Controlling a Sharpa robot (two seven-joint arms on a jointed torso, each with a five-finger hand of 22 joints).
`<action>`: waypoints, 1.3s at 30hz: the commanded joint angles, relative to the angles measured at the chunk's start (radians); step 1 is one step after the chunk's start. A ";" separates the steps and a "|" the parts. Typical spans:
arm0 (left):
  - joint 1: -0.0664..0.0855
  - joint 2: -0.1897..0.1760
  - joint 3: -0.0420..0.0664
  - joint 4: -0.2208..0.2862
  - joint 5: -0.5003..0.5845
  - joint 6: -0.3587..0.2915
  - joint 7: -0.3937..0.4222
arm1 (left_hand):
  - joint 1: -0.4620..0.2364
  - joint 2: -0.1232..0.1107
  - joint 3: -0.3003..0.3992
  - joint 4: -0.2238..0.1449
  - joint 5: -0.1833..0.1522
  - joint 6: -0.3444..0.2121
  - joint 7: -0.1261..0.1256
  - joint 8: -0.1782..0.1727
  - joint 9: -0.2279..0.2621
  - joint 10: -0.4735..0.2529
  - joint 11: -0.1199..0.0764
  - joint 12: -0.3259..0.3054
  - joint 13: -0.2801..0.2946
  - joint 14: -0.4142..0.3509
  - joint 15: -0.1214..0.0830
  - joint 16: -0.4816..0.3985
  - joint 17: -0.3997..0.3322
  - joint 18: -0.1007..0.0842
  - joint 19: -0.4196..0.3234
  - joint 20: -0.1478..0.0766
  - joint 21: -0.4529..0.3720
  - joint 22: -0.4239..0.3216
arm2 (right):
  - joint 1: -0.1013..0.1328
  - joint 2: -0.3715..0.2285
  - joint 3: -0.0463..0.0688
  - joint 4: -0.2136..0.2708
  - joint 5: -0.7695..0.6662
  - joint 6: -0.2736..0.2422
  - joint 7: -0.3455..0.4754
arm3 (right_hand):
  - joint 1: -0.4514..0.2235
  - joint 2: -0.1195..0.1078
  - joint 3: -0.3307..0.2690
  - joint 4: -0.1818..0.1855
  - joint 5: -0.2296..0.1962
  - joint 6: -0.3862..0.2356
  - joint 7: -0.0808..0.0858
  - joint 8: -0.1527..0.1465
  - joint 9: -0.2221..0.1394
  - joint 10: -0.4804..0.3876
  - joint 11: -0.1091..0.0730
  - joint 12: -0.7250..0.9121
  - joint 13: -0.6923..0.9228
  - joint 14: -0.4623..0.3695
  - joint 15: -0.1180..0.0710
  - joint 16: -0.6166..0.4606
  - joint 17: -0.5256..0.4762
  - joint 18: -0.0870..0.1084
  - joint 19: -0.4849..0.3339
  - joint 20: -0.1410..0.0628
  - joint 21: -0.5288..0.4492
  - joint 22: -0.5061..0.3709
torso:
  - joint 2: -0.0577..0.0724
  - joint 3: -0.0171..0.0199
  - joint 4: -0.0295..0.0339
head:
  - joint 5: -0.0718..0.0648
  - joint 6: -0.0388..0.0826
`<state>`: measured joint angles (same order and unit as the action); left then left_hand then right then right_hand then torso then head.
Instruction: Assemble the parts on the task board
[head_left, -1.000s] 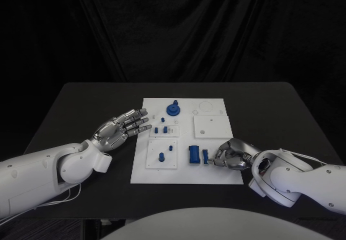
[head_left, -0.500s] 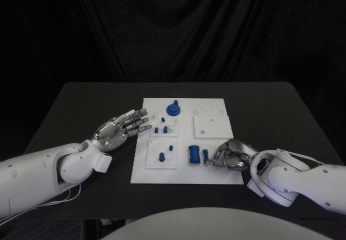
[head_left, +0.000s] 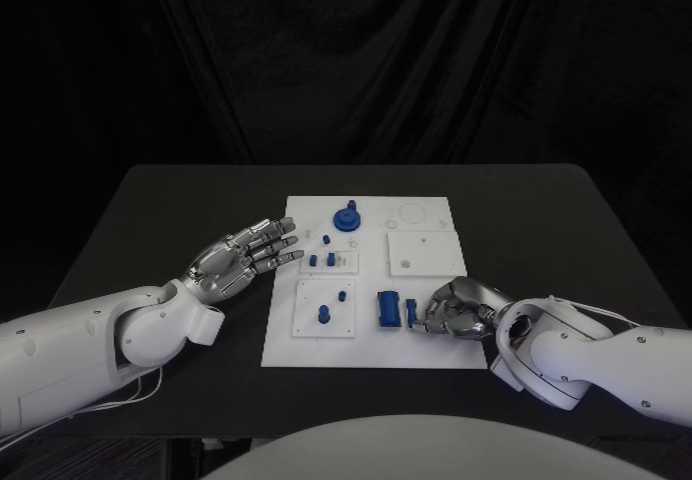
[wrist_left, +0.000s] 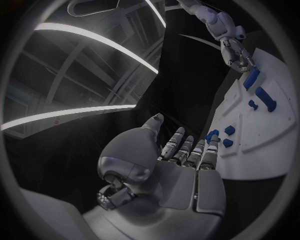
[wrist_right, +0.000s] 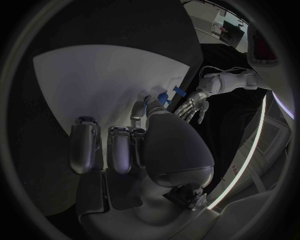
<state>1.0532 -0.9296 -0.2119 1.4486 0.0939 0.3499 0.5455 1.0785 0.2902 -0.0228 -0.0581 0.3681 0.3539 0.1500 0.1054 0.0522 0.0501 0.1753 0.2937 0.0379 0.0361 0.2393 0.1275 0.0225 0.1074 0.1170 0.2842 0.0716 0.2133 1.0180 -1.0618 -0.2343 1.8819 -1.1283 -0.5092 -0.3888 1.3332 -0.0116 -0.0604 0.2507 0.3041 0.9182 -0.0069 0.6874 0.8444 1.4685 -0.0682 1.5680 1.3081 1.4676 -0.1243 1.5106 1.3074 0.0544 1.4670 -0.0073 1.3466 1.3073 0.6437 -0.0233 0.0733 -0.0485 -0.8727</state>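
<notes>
The white task board (head_left: 433, 350) lies in the middle of the black table. My right hand (head_left: 462, 308) hovers over its near right part with the fingers curled, and the fingertips are near a small blue part (head_left: 413, 312) right beside a larger blue block (head_left: 388, 307). In the right wrist view the thumb and a finger meet near that blue part (wrist_right: 157, 99). My left hand (head_left: 242, 257) hovers open at the board's left edge, fingers spread and holding nothing; the left wrist view shows the left hand (wrist_left: 181, 160) near two small blue pegs (wrist_left: 227, 130).
More blue parts stand on the board: a round knob (head_left: 346, 216) at the far end, small pegs (head_left: 329, 259) in the middle, and two pins (head_left: 343, 295) on the near left panel. A white square panel (head_left: 424, 253) sits far right.
My right forearm and hand have crept slightly to the left, still near the small blue part. The left hand has not moved.
</notes>
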 joint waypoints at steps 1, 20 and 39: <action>-0.002 0.001 0.001 0.001 0.002 0.017 0.009 | -0.008 0.001 0.005 0.001 0.005 0.004 0.050 0.006 0.001 0.003 0.006 0.004 0.001 -0.006 0.003 0.001 0.001 0.009 -0.001 0.006 -0.006 -0.002 | -0.002 0.004 0.000 -0.003 -0.006 0.002 -0.016 | 0.022 0.002 0.001 -0.011 -0.027 -0.003 -0.004 0.005 0.003 0.102 -0.008 0.003 0.263 0.074 -0.005 -0.004 0.099 0.001 0.013 -0.008 -0.004 0.189 | 0.000 -0.0009 0.0004 | 0.000 0.000; -0.002 -0.007 0.001 0.016 0.000 -0.007 0.049 | -0.005 0.000 0.017 -0.013 0.009 0.025 0.057 0.018 0.005 0.014 0.018 0.022 0.003 -0.003 0.000 0.006 0.002 0.012 -0.001 0.005 -0.006 -0.004 | -0.002 -0.022 0.001 0.018 -0.026 0.010 0.025 | 0.067 -0.019 -0.045 -0.030 -0.244 0.001 0.004 0.018 0.017 0.102 -0.002 0.003 0.263 0.073 0.000 -0.005 0.096 0.002 0.011 -0.004 -0.012 0.188 | 0.000 -0.0001 -0.0007 | 0.005 0.000; 0.050 -0.075 0.002 0.178 -0.016 -0.137 0.167 | -0.006 -0.006 0.023 -0.060 0.060 0.078 0.074 0.045 0.010 0.049 0.041 0.062 0.006 0.012 -0.007 0.049 0.007 0.002 -0.002 -0.015 -0.006 -0.009 | 0.124 -0.067 0.005 0.023 0.123 -0.249 0.394 | 0.028 -0.032 -0.008 0.041 -0.124 0.002 0.007 -0.021 -0.019 0.102 0.002 0.003 0.263 0.039 0.006 -0.075 -0.046 0.027 -0.042 0.000 -0.130 0.151 | -0.007 0.0017 -0.0080 | 0.008 0.000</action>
<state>1.0940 -1.0031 -0.2119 1.6180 0.0871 0.2586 0.6443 1.0784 0.2901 0.0033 -0.1174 0.4226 0.4256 0.1536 0.1471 0.0617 0.0937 0.2186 0.3552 0.0433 0.0504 0.2389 0.1817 0.0304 0.1074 0.1152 0.2738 0.0716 0.2049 1.1361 -1.1282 -0.2302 1.9090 -1.0893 -0.6610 -0.1294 1.3593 -0.0508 -0.0726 0.2911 0.1760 0.9211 -0.0022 0.6696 0.8284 1.4647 -0.0715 1.5729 1.3079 1.4675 -0.1242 1.4400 1.2616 0.0706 1.4292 -0.0077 1.2254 1.3080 0.6418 -0.0227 0.0695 -0.0442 -0.8727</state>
